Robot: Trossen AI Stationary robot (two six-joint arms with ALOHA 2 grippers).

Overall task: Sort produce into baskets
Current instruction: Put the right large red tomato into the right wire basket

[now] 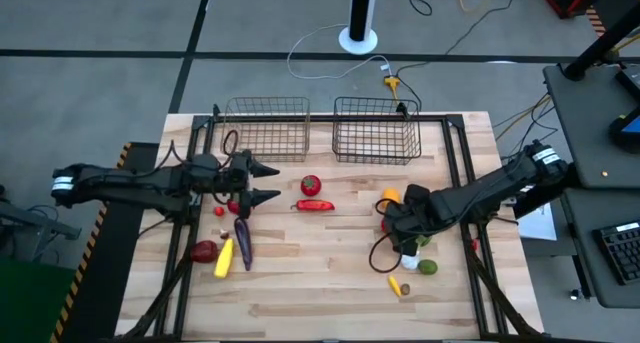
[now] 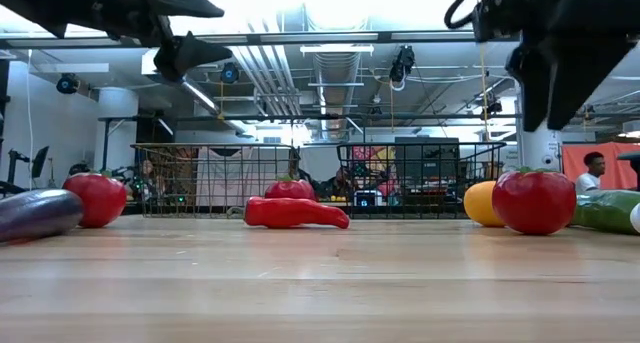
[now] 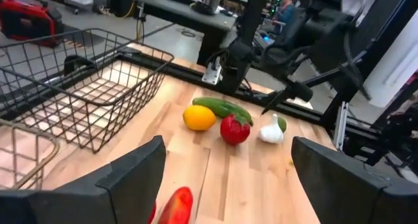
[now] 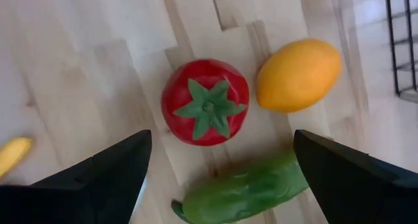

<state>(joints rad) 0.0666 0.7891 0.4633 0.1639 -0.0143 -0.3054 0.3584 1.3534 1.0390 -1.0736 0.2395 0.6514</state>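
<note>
L hand (image 1: 268, 182) is hovering over the counter (image 1: 320, 283) w/ fingers spread wide, gripping nothing. Below it are lying a red veg (image 1: 205, 250), corn (image 1: 224, 257) & eggplant (image 1: 243, 243). Copper basket (image 1: 266, 129) is sitting at the far edge, left of centre, nothing showing inside; grey basket (image 1: 376, 130) is sitting just beside it to the right, also w/ nothing inside. In front of them, a tomato (image 1: 311, 185) & red pepper (image 1: 315, 206) are resting mid-counter. R hand (image 4: 219, 162) is hanging fully open above a second tomato (image 4: 205, 102), w/ an orange (image 4: 298, 75) & cucumber (image 4: 245, 190) just beside; holding nothing. Garlic (image 3: 271, 132) is lying near them.
</note>
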